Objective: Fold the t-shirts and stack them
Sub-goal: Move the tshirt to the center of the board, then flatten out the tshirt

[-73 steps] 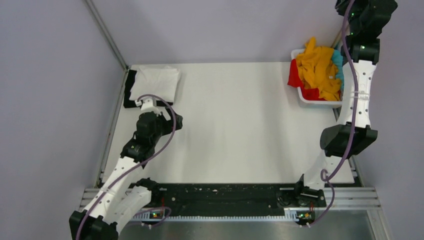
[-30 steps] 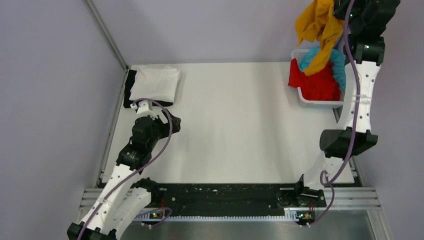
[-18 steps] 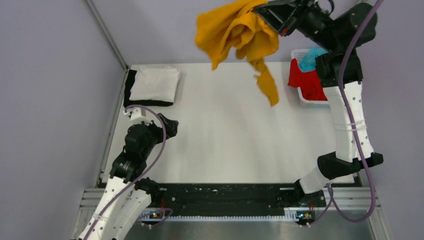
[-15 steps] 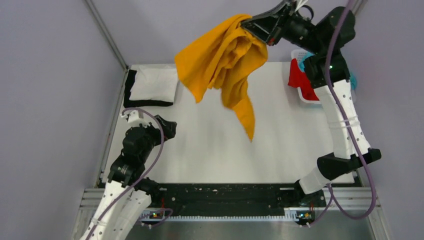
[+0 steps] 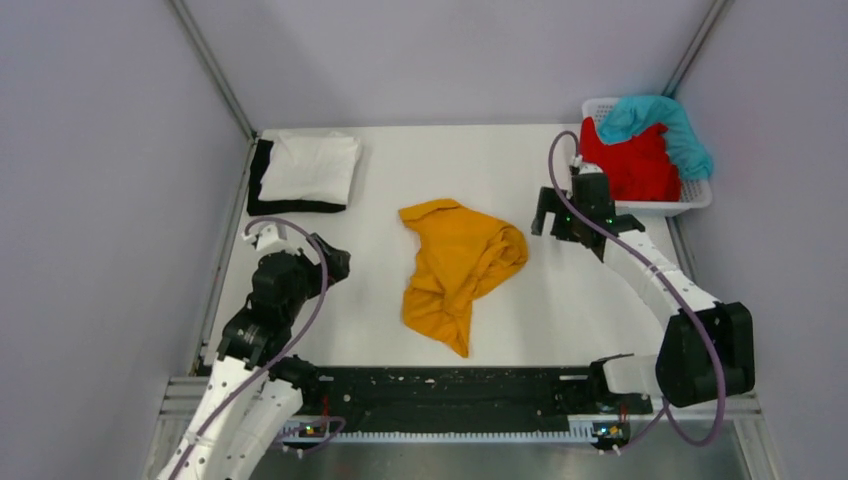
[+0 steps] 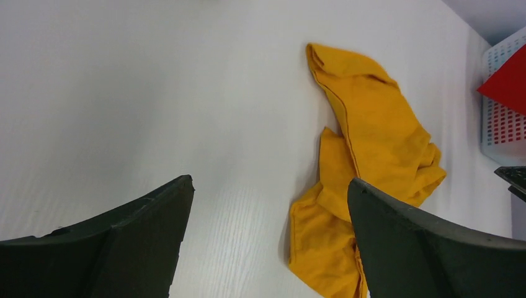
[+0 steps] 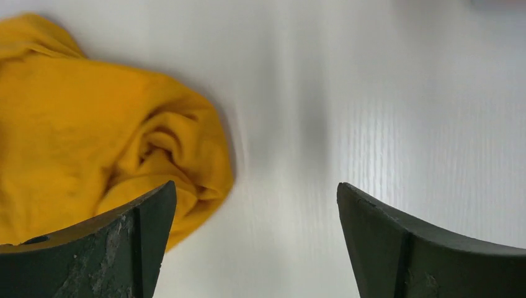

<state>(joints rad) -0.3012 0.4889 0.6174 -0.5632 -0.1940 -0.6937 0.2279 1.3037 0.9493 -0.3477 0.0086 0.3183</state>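
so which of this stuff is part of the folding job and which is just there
Job: mustard-orange shirt, white shirt, black shirt under it, red shirt, teal shirt.
Just there: white basket holding the red and teal ones.

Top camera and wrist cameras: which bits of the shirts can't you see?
Black t-shirt, top view: only an edge shows; the folded white t-shirt lies on it.
Red t-shirt, top view: partly under the teal t-shirt and behind the basket wall; anything beneath is hidden.
Mustard-orange t-shirt, top view: crumpled onto itself, so its sleeves cannot be picked out; the right wrist view cuts it off at the left edge.
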